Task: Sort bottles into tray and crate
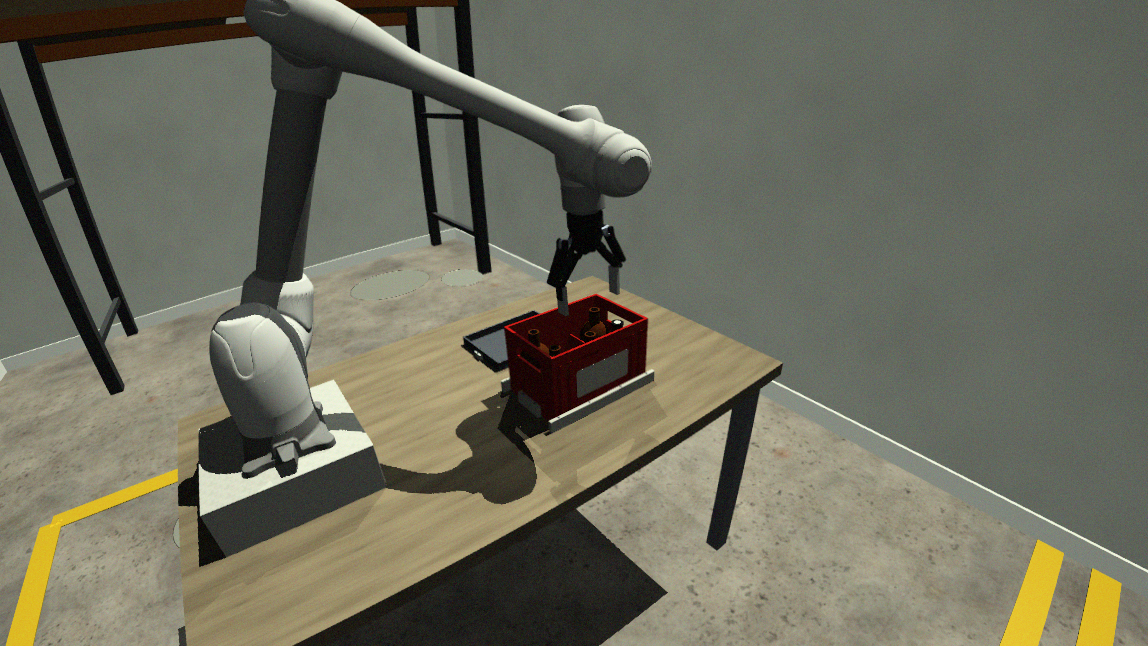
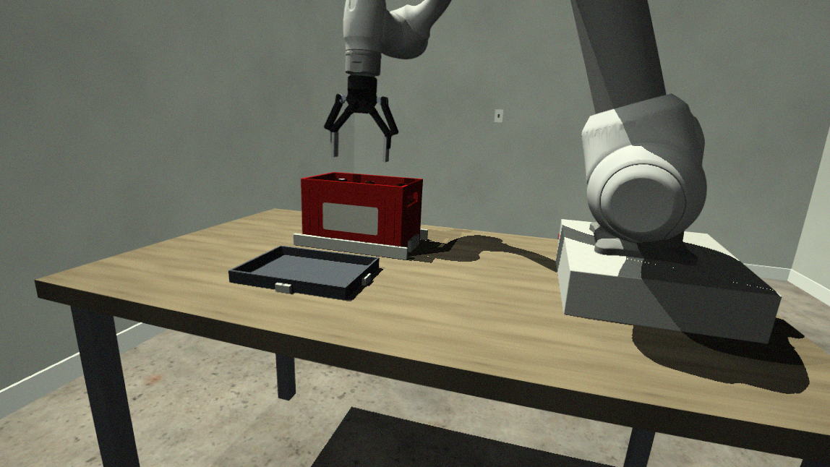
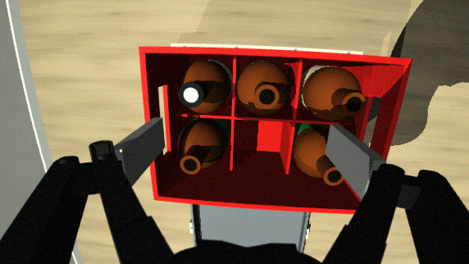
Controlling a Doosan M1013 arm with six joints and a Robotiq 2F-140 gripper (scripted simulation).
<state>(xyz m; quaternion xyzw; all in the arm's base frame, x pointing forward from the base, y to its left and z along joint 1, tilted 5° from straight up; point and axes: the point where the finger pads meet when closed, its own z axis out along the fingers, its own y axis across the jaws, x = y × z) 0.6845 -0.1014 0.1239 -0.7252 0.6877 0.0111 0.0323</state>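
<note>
A red crate with six cells stands on a pale base on the table; it also shows in the top view and the exterior view. In the wrist view several brown bottles stand in it. One has a white cap, in the top left cell. The others have open mouths, such as one in the top middle cell. The bottom middle cell is empty. My gripper is open and empty, hanging a little above the crate. The dark tray lies empty beside the crate.
The robot's white base block sits at the table's other end. A grey wall stands close behind the crate. The table edge runs near the tray in the exterior view.
</note>
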